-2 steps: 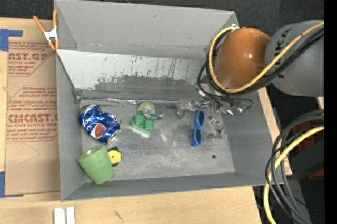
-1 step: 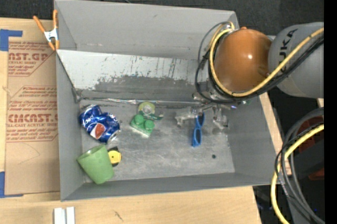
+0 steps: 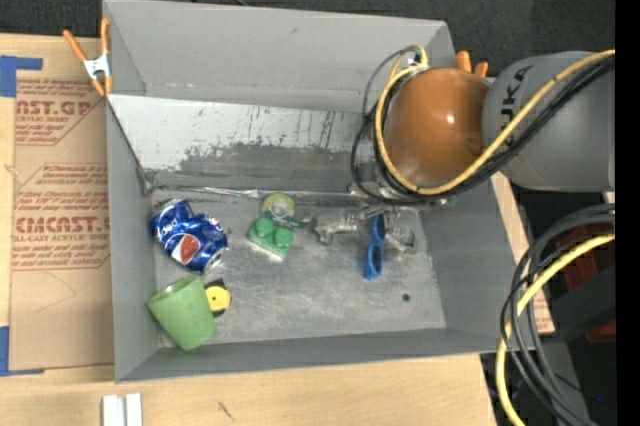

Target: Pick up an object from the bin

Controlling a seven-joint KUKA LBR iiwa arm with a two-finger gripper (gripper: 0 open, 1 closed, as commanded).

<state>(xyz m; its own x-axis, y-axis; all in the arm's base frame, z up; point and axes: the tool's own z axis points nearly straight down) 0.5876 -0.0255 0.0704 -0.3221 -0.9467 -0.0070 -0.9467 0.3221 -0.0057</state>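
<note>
Can (image 3: 188,234) lies behind cup (image 3: 183,316) at left, stick (image 3: 373,252) well to right

Arm (image 3: 555,129): smooth light-grey casing, rounded and bulky. Black block lettering (image 3: 503,100) on the casing, only partly readable, "UKA".
Wrist: glossy orange-brown dome cover (image 3: 435,126), with a bright highlight on it.
Cables (image 3: 384,104): yellow and black, bundled, looped round the dome's edge and running back along the grey casing.
More yellow and black loops (image 3: 530,314) hang below the arm.
Gripper (image 3: 375,232): bare silvery metal.
</note>
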